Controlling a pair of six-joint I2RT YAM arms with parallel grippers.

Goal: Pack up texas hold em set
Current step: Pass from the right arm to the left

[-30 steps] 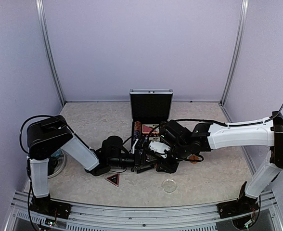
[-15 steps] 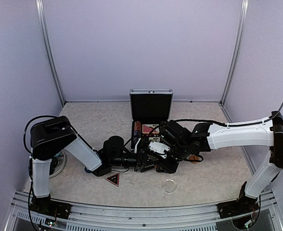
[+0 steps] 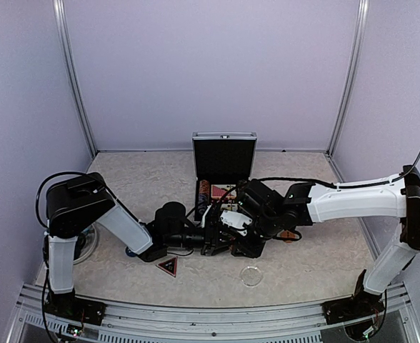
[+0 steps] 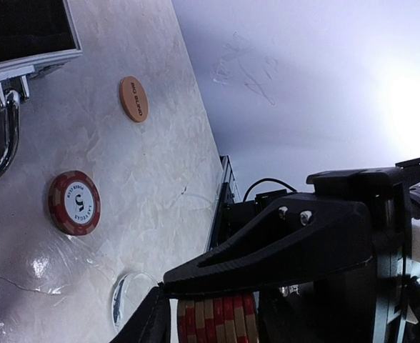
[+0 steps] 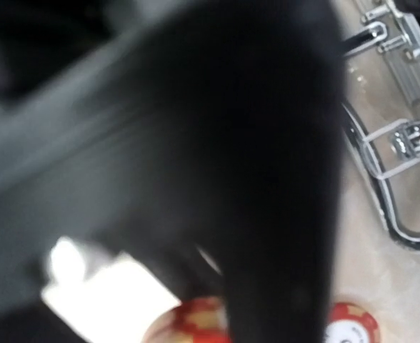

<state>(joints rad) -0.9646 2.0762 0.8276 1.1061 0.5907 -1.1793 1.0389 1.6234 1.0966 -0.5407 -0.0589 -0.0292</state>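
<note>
The silver briefcase (image 3: 224, 156) stands open mid-table, its lid upright. Both grippers meet just in front of it. A short stack of red chips (image 4: 224, 329) lies between black fingers (image 4: 267, 246) in the left wrist view. My left gripper (image 3: 208, 241) is closed against the stack's ends. My right gripper (image 3: 229, 233) holds the same stack (image 5: 196, 323), though its own view is badly blurred. One loose red chip (image 4: 74, 202) and an orange button (image 4: 133, 98) lie on the table beside the case handle (image 4: 3, 136).
A dark triangle marker (image 3: 167, 266) and a clear disc (image 3: 251, 276) lie on the near side of the table. A clear plate (image 3: 85, 241) sits at the far left behind my left arm. Walls close in the table on three sides.
My left gripper has slid a little to the right and its jaws have narrowed around the chip stack. The right arm has stayed where it was.
</note>
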